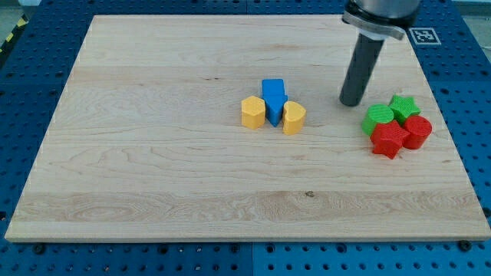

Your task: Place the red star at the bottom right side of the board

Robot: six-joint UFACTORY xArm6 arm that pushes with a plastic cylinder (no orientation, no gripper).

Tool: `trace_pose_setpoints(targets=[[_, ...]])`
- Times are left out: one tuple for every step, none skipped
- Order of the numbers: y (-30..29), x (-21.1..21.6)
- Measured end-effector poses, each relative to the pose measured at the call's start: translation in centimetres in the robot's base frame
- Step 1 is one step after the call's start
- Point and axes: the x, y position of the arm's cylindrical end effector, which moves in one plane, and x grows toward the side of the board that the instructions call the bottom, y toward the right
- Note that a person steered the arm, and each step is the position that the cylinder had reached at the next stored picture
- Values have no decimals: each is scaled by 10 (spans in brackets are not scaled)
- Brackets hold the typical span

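Nearest the camera is the wooden board (153, 199), its front edge running along the view's bottom, w/ blue pegboard table (23, 100) showing around it on all sides.

Camera view, right side: a tight cluster of four blocks. The red star (389, 140) sits at the cluster's lower left, roughly mid-height on the board, near the right edge but not at the bottom right corner. Touching it on the right is a red cylinder-like block (418, 131). Behind these, toward the view's top, are a green star (403, 106) and a second green block (376, 119), shape unclear; the green one at left touches the red star's upper side.

The tip (351, 103) rests on the board just left of and slightly above the green blocks, apart from them by a small gap. It's up-left of the red star and not touching it. The rod has no jaws, so it grasps nothing; it's a bare dark cylinder hanging from the arm's mount (376, 19) at the view's top.

Centre of the board: a second cluster, well apart from the first. A blue block (273, 90) stands at the back, w/ a blue pointed block (275, 110) just in front. A yellow hexagon-ish block (252, 112) sits at its left and a yellow heart-like block (294, 117) at its right, both touching the blue.

Top right, a black-and-white marker tag (424, 35) lies on the table beside the board.
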Motion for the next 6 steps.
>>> trace_pose_setpoints(targets=[[18,23],[39,49],[46,64],[46,75],[41,86],[38,106]])
